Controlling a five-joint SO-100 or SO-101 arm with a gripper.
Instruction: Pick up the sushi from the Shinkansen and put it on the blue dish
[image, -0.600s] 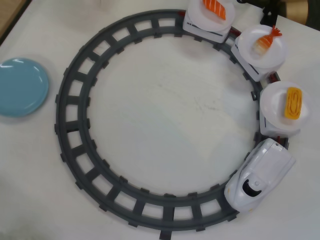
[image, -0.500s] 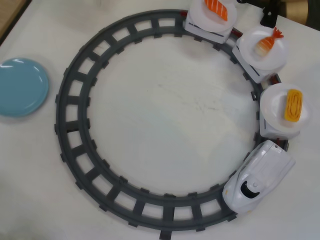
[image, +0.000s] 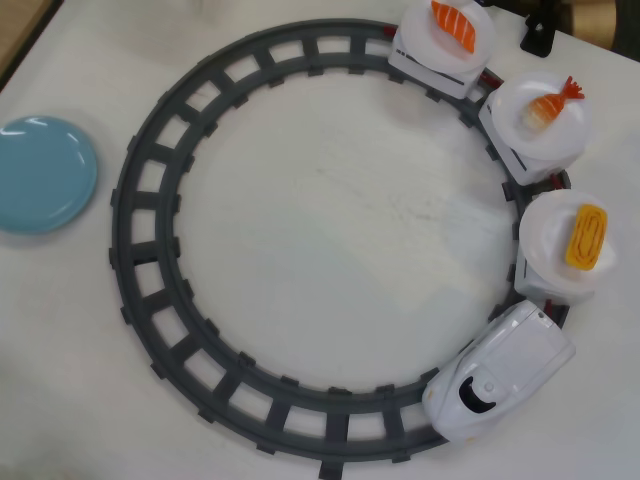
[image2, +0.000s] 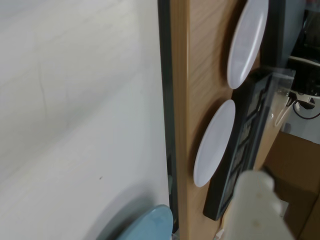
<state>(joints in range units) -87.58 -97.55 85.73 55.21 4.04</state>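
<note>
Nothing of the task is done yet, as I read it. One pale finger of my gripper (image2: 260, 207) juts in at the bottom of the wrist view, blurred — whether the jaws are spread or pressed together I cannot tell. Just beside it, an edge of the blue dish (image2: 150, 224) shows, empty there. Only the overhead view shows the rest: the sushi (image: 586, 237) sits on its white plate (image: 545, 240) behind the Shinkansen (image: 498, 370), across the track (image: 140, 200) from the dish — well apart from my gripper. Pick, carry and placement all remain.
</note>
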